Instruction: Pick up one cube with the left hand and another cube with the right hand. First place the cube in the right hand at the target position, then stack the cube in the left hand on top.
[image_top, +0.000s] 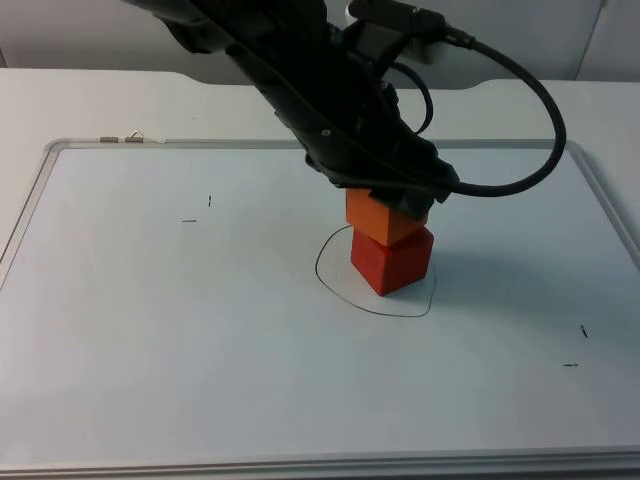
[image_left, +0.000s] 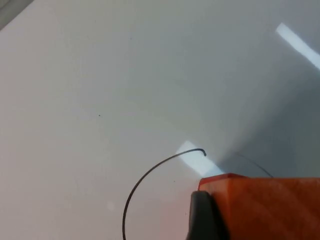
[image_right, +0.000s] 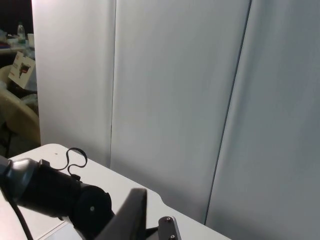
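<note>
A red cube (image_top: 392, 264) stands inside a pen-drawn circle (image_top: 327, 283) near the middle of the white board. An orange cube (image_top: 382, 219) rests on top of it, turned a little against it. My left gripper (image_top: 396, 198) reaches down from the upper left and is shut on the orange cube. In the left wrist view a black fingertip (image_left: 202, 216) presses against the orange cube (image_left: 267, 207), with the circle line (image_left: 145, 179) beside it. My right gripper (image_right: 150, 226) waits raised off the table, facing the grey partition wall (image_right: 175, 100).
The white board has a silver rim (image_top: 40, 178) and a clip (image_top: 122, 138) at its far left corner. Small pen marks (image_top: 190, 220) lie left of the stack, and others (image_top: 584, 331) at the right. The left arm (image_top: 300, 80) and its cable hang over the board's far middle.
</note>
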